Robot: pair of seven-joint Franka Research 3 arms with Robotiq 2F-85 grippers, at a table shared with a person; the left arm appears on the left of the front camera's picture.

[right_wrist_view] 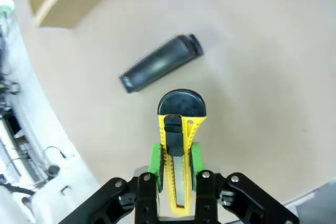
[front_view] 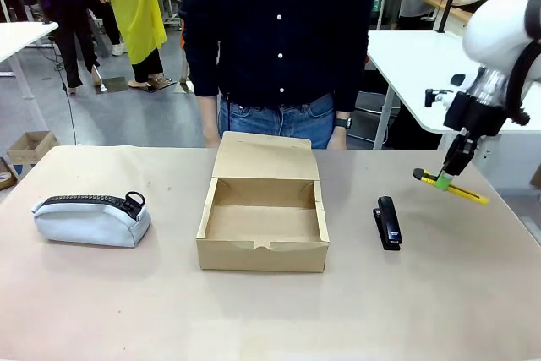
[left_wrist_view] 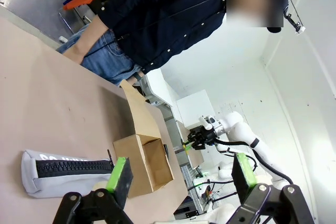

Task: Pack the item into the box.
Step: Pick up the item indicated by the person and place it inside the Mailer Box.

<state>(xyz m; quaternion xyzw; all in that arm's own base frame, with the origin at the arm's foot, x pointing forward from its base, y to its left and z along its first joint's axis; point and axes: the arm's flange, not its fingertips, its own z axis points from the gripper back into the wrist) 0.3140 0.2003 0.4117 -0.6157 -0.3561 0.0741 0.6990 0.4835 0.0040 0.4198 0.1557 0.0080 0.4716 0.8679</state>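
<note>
Gripping utility knife, right end effector, airborne

The front camera sits mid-table on the near side, facing across the table to the person at the far edge, and it's wide enough to take in the whole top. The left wrist camera is out at the left, tilted, looking rightward along the surface: grey pouch near, box beyond. The right wrist camera looks straight down, close over the right side, past the yellow knife onto the stapler. All three catch the box.
</note>
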